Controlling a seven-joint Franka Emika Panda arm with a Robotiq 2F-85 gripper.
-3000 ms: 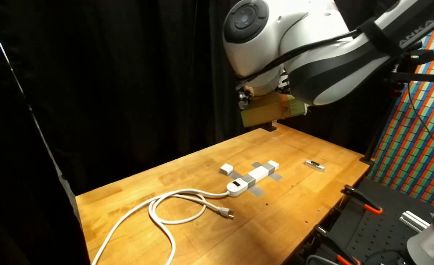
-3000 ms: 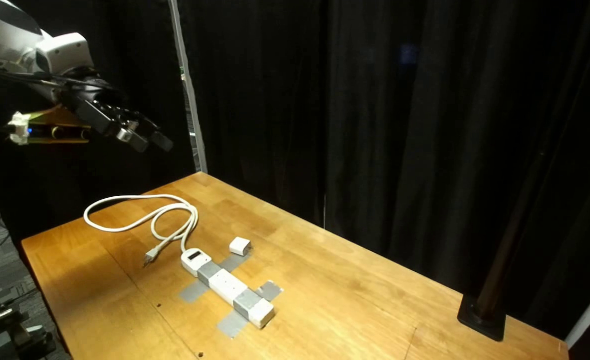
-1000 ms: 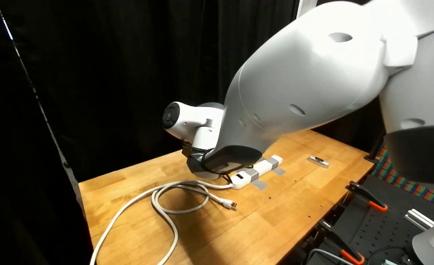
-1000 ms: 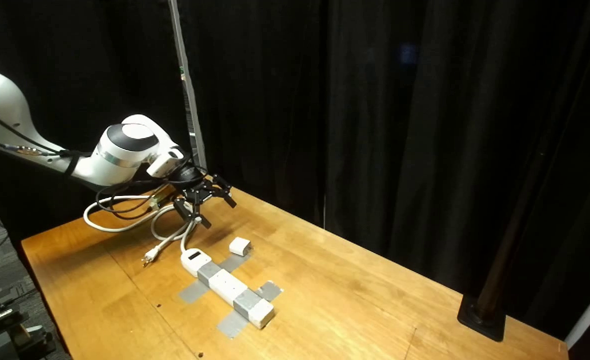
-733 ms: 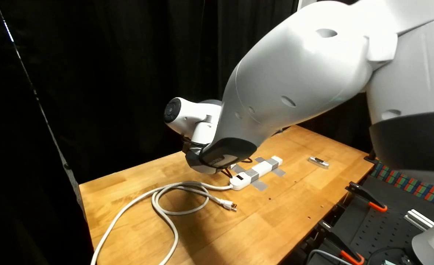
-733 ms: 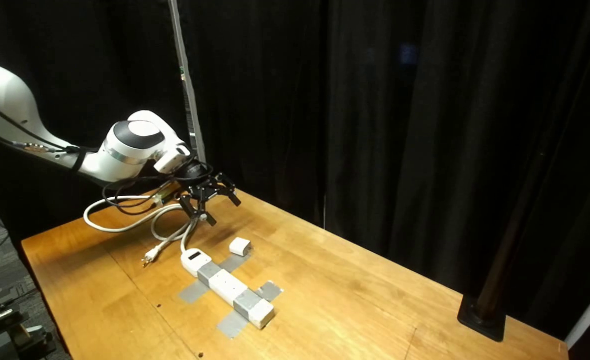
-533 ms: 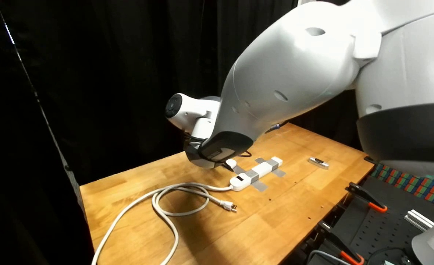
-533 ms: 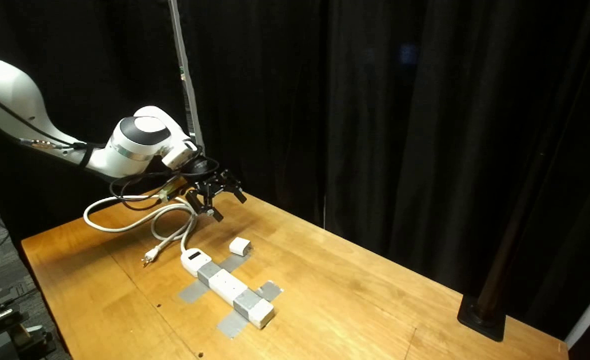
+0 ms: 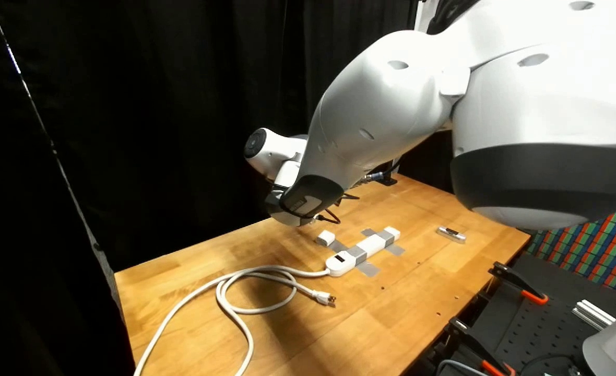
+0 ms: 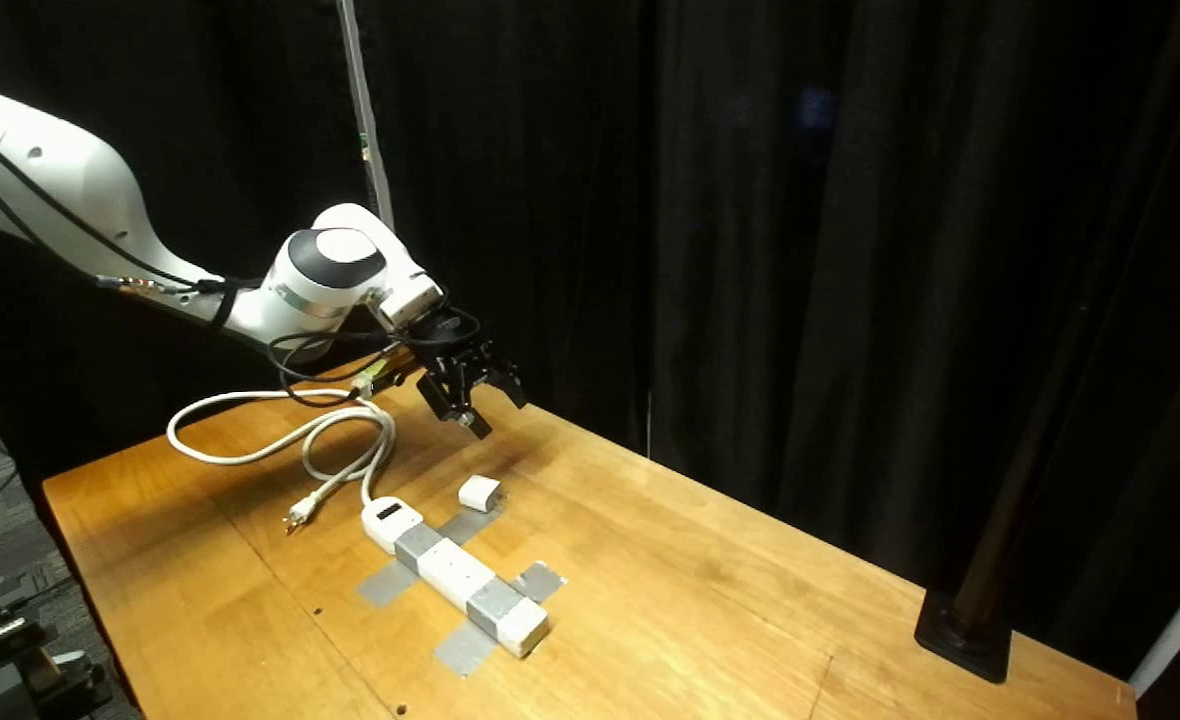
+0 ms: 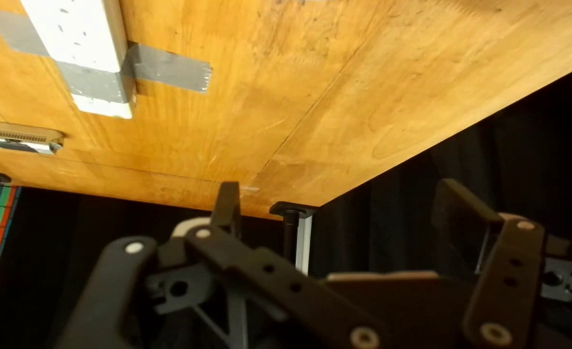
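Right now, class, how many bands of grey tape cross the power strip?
2. In an exterior view, one band crosses the power strip nearer its cord; the other band crosses near the far end. The top shows whole there, so none seems hidden.

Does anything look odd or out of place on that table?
A little: the power strip is held down with gray tape, which looks makeshift, and its plug lies loose on the table, connected to nothing. I see nothing spilled.
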